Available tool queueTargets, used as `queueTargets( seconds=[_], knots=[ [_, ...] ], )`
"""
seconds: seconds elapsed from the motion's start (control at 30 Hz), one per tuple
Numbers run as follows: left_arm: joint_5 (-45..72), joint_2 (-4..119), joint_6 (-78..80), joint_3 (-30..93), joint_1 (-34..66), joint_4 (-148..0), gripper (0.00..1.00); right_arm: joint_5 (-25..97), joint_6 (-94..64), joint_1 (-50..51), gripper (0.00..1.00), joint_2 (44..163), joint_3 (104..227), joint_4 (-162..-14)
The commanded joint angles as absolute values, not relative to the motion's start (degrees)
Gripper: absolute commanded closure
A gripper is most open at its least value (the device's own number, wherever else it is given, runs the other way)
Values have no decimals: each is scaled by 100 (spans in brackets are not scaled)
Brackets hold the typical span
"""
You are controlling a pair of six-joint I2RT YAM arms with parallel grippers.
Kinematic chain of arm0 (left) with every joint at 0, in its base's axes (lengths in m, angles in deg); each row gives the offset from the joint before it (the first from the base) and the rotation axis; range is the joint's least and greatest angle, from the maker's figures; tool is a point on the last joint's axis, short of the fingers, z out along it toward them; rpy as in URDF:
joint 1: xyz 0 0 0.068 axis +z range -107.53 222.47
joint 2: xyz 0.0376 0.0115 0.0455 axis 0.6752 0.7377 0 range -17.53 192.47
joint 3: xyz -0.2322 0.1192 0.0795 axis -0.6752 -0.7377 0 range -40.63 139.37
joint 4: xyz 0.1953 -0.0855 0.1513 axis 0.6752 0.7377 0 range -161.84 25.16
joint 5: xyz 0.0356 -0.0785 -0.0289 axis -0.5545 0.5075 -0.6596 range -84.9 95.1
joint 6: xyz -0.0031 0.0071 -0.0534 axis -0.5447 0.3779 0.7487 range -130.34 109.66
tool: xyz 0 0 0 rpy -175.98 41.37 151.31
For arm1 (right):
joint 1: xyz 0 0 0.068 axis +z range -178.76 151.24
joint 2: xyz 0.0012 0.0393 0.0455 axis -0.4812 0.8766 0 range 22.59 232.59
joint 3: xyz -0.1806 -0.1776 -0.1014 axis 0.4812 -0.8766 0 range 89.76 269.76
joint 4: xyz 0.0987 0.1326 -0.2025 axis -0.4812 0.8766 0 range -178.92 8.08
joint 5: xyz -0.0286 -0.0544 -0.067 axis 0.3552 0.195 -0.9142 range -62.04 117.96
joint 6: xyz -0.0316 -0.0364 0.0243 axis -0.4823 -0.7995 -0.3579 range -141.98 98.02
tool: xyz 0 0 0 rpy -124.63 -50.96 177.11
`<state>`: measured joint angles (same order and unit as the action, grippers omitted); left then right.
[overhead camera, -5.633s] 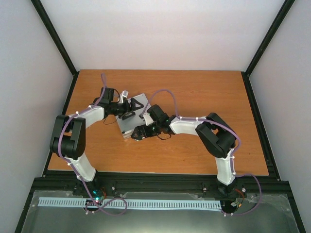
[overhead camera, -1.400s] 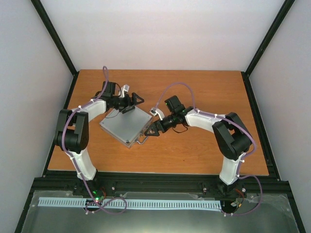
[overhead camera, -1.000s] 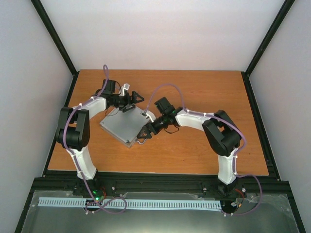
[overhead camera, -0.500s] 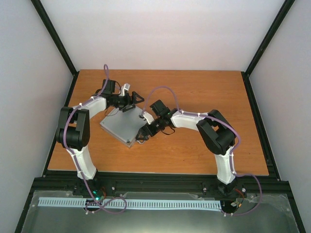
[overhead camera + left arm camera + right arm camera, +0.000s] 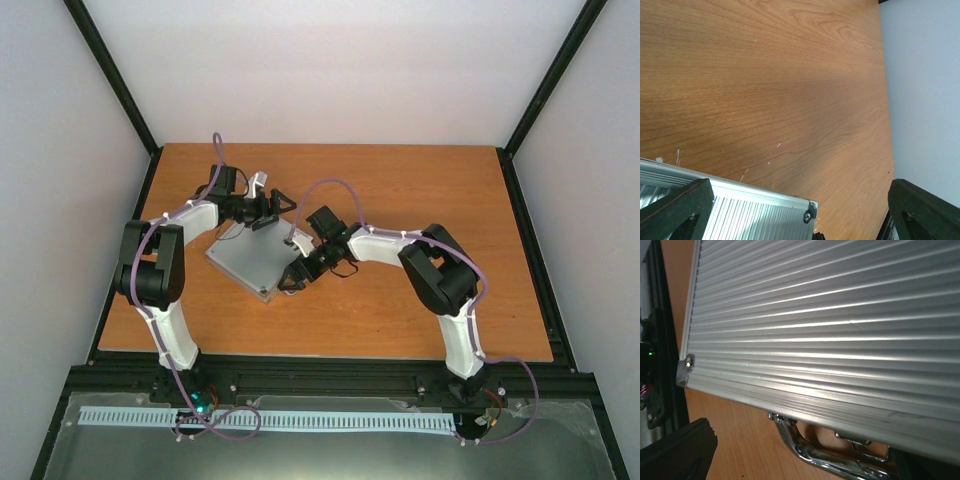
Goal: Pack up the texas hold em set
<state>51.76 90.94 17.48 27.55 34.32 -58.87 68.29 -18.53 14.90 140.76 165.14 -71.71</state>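
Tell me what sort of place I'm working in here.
Probably a lab robot cell: a wooden table boxed in by plain white panels on black frame struts, with the silver case lying closed on it.

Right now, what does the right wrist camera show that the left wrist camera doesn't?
Only the right wrist view: the silver case up close, with its ribbed lid filling the frame, chrome fittings along its lower edge, and a black rail at the left. Only the left wrist view: a wide stretch of bare wooden table, a pale wall, and just one riveted corner of the case. Both show the case, the table, and the arm's own dark fingertips at the bottom edge.
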Motion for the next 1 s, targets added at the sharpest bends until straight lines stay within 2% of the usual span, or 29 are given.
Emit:
queueTargets(
  seconds=[0.0,0.27,0.43,0.53,0.57,0.63,0.67,0.73,0.97],
  knots=[
    [3926,9875,1597,2146,3460,-4712,0,7504,-2170,1448,4,14781,16640,-7249],
    [4009,9953,1580,2130,3482,-4782,0,9751,-2595,913,8,15300,16932,-6499],
    [4035,10006,1569,2114,3515,-4822,0,10771,-3472,544,9,15544,17288,-5366],
    [4066,10048,1553,2132,3532,-4818,0,11487,-4718,525,8,15861,17892,-3828],
    [4067,10058,1540,2141,3539,-4801,0,11837,-5472,517,8,16066,18203,-3049],
    [4074,10080,1514,2158,3552,-4783,0,12386,-7965,461,8,16651,19079,-693],
    [4070,10092,1507,2159,3560,-4775,0,12492,-8048,415,11,16907,19205,-296],
    [4080,10115,1487,2163,3577,-4773,0,12508,-8112,410,13,17120,19111,-249],
    [4104,10235,1446,2178,3605,-4783,0,12508,-8383,411,14,16810,18680,-244]
  ],
)
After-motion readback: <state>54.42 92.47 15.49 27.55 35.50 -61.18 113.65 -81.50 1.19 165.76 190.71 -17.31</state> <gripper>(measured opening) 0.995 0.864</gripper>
